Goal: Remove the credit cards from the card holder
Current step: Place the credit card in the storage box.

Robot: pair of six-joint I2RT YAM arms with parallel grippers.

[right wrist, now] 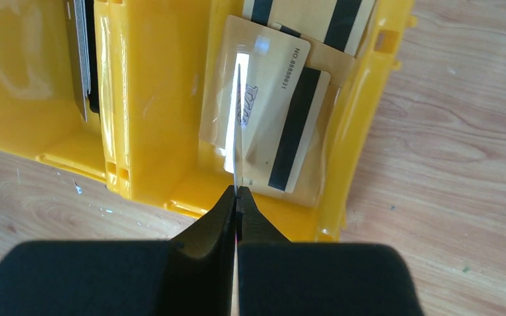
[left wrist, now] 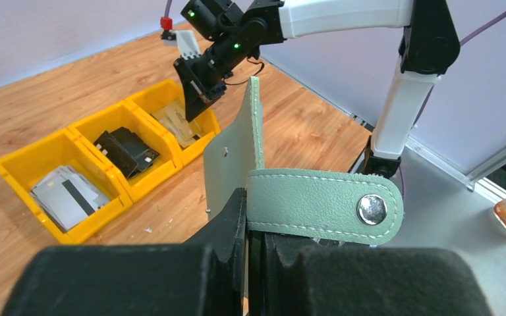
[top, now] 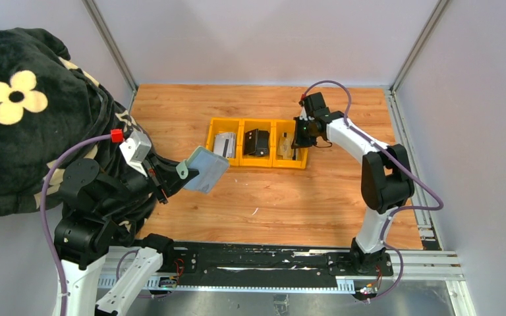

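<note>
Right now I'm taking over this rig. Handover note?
Left end effector: shut on the card holder, held raised and open, snap tab loose.
Right end effector: shut on one credit card, edge-on over the right compartment of the yellow tray.
Done: silver-grey cards in the left compartment, black cards in the middle, beige cards in the right.
Left: release the held card. Whether cards remain in the holder cannot be told, so check its pockets.
</note>
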